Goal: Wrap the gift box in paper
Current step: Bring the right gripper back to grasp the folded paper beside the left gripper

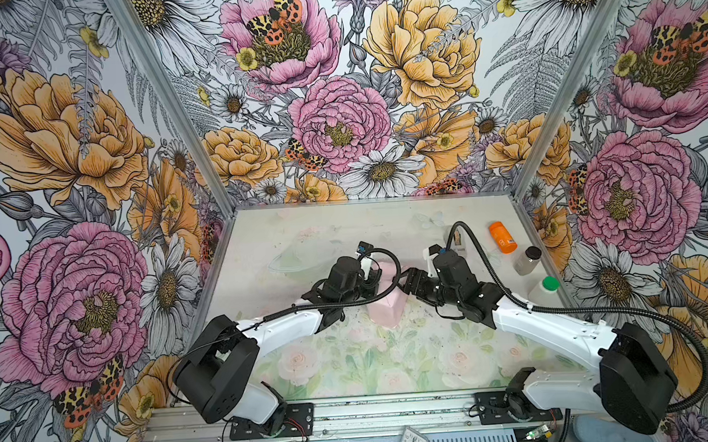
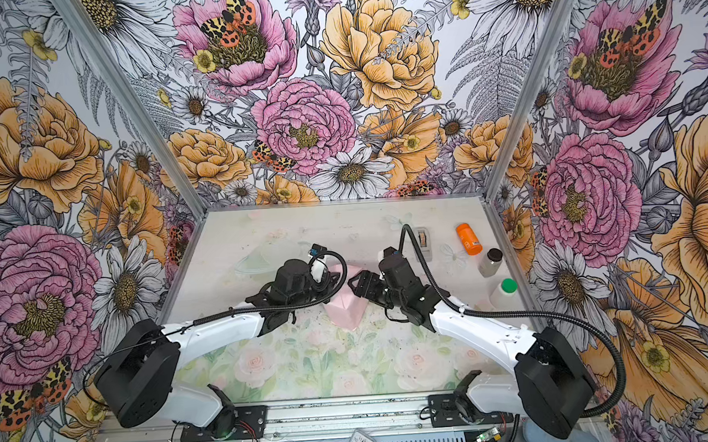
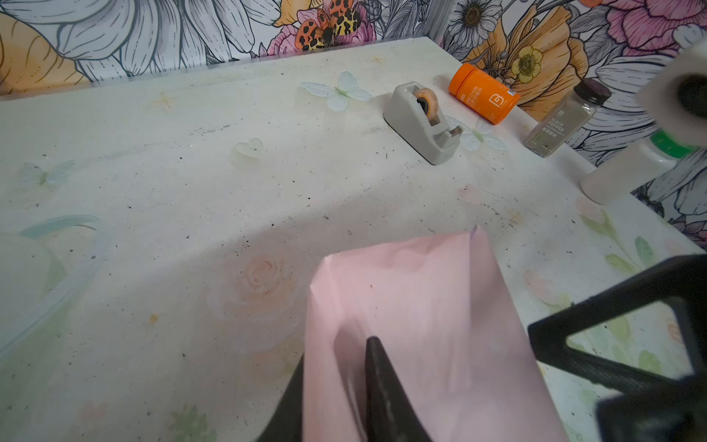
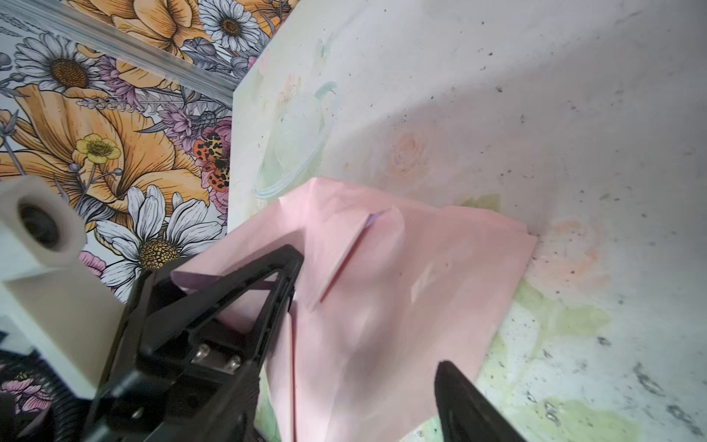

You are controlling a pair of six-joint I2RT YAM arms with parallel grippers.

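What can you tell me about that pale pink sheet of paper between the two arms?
The pale pink sheet of paper looks thin, matte and creased. It is folded over itself into a lumpy bundle, and a sliver of lilac shows at one fold. It lies mid-table on the flower-printed tabletop, hiding whatever it covers. The left gripper pinches an upright flap. The right gripper hangs open beside it; whether it touches the paper is unclear.

The pink paper [image 4: 401, 291] is looking thin, creased and softly sheened; the table [image 3: 191, 172] is showing a smooth, grit-speckled print.
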